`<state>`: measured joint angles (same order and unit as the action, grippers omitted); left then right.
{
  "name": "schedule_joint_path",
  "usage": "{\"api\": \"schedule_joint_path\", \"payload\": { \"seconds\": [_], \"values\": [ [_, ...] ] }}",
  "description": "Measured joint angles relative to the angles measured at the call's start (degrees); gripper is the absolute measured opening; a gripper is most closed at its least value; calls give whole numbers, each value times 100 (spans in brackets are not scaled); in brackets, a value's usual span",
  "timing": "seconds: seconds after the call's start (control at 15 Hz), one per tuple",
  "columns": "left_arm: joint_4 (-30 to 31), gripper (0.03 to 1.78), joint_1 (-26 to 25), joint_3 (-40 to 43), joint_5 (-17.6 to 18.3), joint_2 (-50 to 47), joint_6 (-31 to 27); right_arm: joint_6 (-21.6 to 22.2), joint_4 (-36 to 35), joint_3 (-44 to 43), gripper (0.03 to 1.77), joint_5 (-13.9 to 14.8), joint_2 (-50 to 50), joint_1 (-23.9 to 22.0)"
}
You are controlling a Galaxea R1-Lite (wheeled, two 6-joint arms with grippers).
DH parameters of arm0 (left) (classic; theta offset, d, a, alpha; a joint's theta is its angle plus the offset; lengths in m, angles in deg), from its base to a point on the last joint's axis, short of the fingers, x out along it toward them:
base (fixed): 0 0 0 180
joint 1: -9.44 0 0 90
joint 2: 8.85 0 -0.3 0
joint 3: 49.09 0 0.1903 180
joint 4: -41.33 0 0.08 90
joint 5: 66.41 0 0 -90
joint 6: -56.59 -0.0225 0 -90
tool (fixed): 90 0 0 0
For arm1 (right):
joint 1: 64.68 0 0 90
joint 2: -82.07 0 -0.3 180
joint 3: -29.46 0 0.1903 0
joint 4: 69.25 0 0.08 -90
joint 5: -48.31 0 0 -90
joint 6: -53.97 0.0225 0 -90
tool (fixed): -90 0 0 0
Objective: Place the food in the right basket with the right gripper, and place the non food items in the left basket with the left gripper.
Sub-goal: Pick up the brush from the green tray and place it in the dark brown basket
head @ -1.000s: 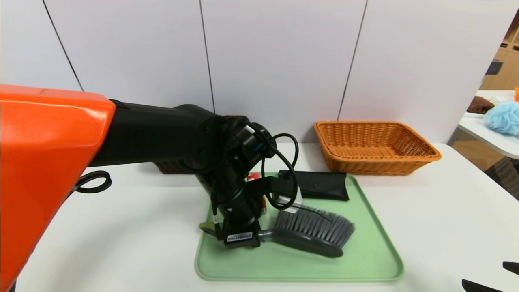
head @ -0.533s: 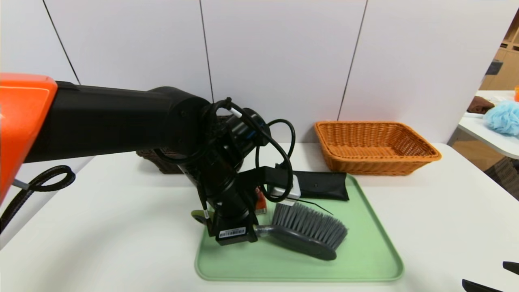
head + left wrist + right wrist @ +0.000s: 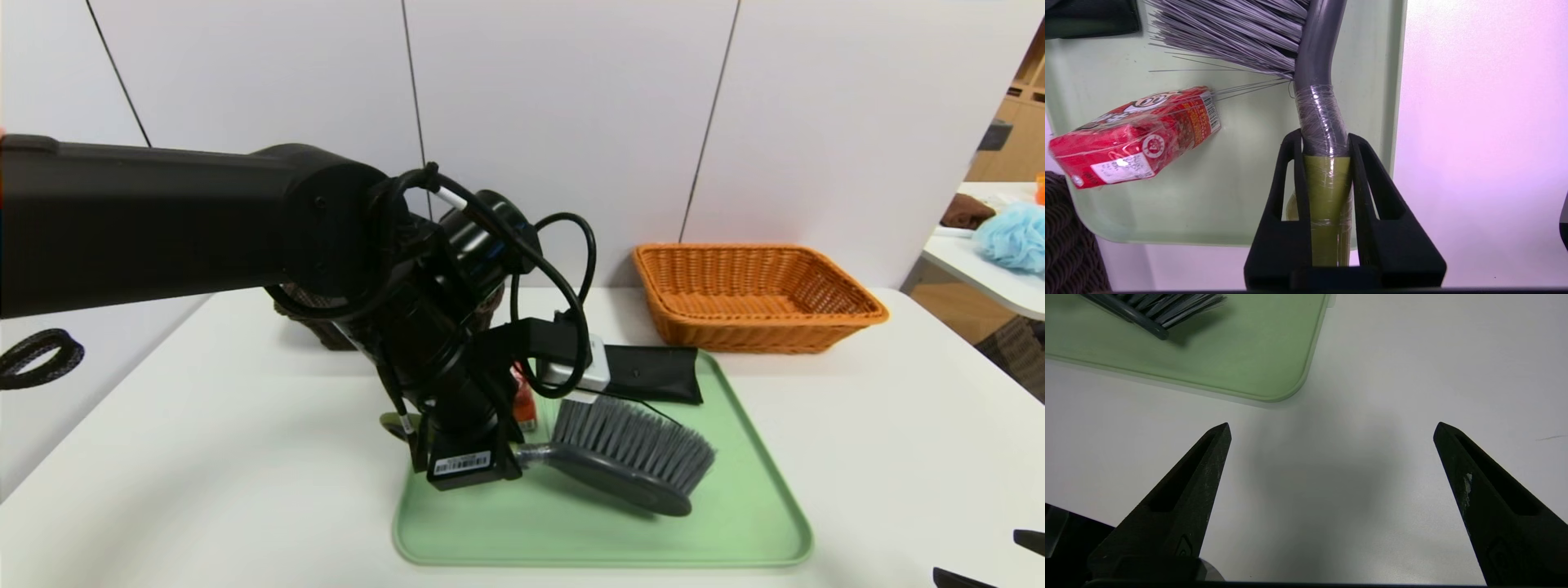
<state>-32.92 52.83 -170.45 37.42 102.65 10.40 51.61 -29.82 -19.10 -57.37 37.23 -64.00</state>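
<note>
1. The left gripper [image 3: 1325,141] is clamped on the brush [image 3: 624,461] handle, its two fingers [image 3: 1290,163] pressed tight against either side where the grey stem meets the olive grip.
2. The brush hangs over the tray [image 3: 735,523], head tilted, bristles pointing up and away from me; whether its head touches the tray I cannot tell.
3. A red packet [image 3: 1133,134] lies on the tray beside the bristles, a few stray hairs reaching its end.
4. A black pouch [image 3: 653,371] lies at the tray's far edge.
5. The orange basket [image 3: 755,298] stands just beyond the tray's far right corner.
6. A dark basket [image 3: 306,314] stands beyond the tray's far left corner, mostly hidden by the left arm.
7. The right gripper [image 3: 1331,428] hovers spread wide over the bare table [image 3: 1412,375], just off the tray's near right corner.
</note>
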Motion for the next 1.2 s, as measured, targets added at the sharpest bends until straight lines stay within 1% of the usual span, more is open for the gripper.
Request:
{"api": "schedule_joint_path", "payload": {
  "seconds": [0.27,0.53,0.67,0.8,0.87,1.0,1.2],
  "values": [
    [4,33,-1,-27,1,-301,110,2,-13,20,171,-2,35,0],
    [61,33,-48,-74,0,-692,535,5,5,38,171,-2,90,0],
    [235,33,-124,-85,9,-887,796,63,29,49,171,-2,140,0],
    [496,33,-343,-140,10,-1025,890,129,29,49,171,-5,187,2],
    [507,33,-478,-226,28,-1059,934,132,16,71,171,-5,199,2],
    [513,33,-819,-427,183,-1067,1012,138,16,105,171,-5,230,0],
    [502,33,-1467,-811,456,-879,1030,144,27,113,171,5,256,0]
  ]
}}
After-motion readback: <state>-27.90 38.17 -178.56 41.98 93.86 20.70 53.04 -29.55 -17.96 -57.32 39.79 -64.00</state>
